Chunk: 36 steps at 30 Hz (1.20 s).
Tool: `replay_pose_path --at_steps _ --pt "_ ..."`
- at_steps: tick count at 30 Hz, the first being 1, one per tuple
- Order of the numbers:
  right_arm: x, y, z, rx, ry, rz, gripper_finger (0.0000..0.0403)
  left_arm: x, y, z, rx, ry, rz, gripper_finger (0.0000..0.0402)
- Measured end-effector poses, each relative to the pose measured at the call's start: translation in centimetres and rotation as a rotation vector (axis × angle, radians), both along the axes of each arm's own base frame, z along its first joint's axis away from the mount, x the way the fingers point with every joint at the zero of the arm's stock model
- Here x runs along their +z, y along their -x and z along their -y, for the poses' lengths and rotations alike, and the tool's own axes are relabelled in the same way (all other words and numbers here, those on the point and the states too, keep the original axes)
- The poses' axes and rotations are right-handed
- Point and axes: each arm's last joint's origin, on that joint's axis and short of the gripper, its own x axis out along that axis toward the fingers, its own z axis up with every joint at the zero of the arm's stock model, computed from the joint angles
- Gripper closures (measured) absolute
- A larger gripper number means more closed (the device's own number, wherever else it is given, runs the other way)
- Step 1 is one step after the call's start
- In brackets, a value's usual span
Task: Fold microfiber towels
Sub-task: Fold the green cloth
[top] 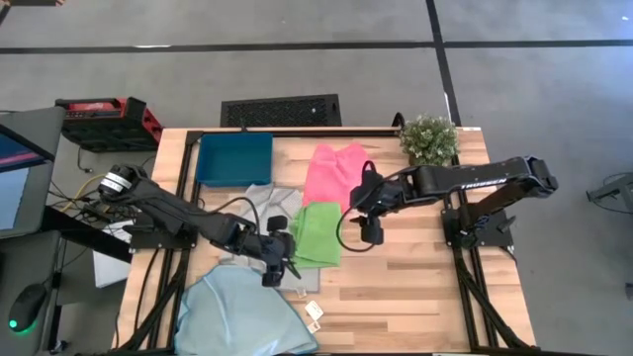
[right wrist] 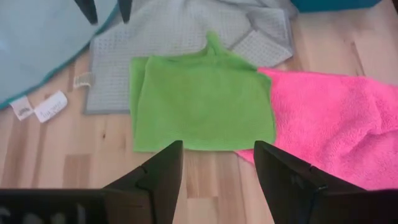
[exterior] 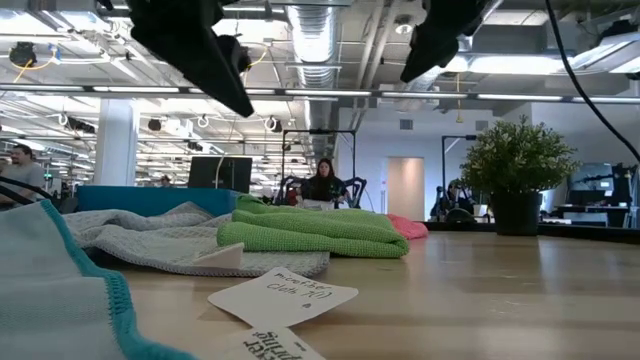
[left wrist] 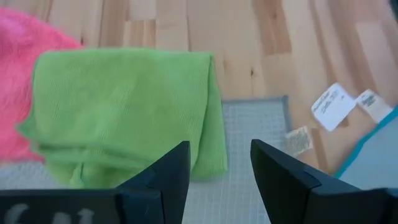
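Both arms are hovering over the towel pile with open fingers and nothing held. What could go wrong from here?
The green towel lies folded on top of the grey towel and against the pink towel, so a pinch by the right gripper could catch two cloths. The left gripper hangs close to the same pile, so the arms may crowd each other. The light blue towel runs past the table's near edge and could slide off.
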Motion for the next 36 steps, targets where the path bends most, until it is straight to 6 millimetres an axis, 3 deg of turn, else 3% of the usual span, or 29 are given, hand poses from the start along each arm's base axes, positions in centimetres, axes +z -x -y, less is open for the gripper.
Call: replay_pose_path --at_steps 6,14,21,26,36 --pt "0.4 -0.3 0.0 0.0 -0.005 0.048 0.0182 -1.7 0.3 -0.8 0.09 -0.01 0.014 0.0239" --pt "0.4 -0.3 0.0 -0.001 -0.005 0.054 0.0182 -3.4 0.4 -3.3 0.501 0.359 -0.013 0.0239" --pt "0.4 -0.3 0.0 0.0 -0.001 0.054 0.0182 -4.9 -0.2 -4.0 0.711 0.59 0.033 0.0239" --pt "0.4 -0.3 0.0 0.003 0.002 0.06 0.0182 -6.5 -1.0 -3.8 0.703 0.611 -0.012 0.0239" --pt "0.4 -0.3 0.0 0.004 0.003 0.054 0.0182 -7.3 -1.3 -3.8 0.709 0.576 -0.014 0.0239"
